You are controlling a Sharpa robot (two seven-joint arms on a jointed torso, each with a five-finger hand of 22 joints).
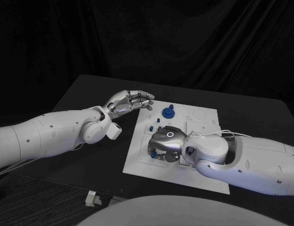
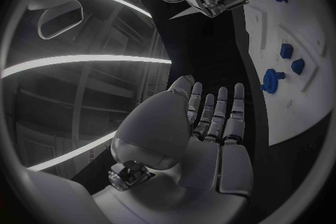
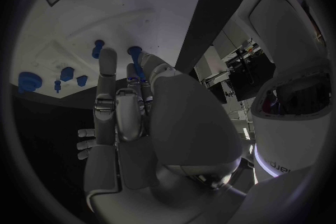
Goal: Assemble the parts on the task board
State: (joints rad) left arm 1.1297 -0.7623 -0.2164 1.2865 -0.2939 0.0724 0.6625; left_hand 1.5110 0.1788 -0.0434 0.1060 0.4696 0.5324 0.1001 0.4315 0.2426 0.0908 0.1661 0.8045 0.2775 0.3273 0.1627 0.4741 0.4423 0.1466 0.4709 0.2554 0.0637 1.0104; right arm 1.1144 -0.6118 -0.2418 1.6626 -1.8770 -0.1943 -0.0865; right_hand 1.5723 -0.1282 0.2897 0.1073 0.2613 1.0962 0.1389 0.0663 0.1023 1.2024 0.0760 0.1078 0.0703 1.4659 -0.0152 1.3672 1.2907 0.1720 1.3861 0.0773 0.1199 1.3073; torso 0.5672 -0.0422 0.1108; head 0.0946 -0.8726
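The white task board point(image 1: 201, 123) lies mid-table. A round blue part point(image 1: 168, 113) stands near its far left side, with smaller blue parts point(image 1: 152, 127) just in front of it. My right hand point(image 1: 165, 145) is low over the board's near left area, and a blue peg point(image 3: 135, 55) sits pinched between its thumb and a finger. That peg point(image 1: 152, 152) shows under the hand in the head view. My left hand point(image 1: 128, 101) hovers beside the board's far left corner. Its fingers point(image 2: 221, 112) are stretched out with nothing in them.
The board point(image 2: 304, 28) carries several more blue parts point(image 2: 271, 79), also seen in the right wrist view as blue parts point(image 3: 66, 73). The black table point(image 1: 96, 155) runs bare to the board's left. A white cable point(image 1: 218, 133) lies over the board by my right arm.
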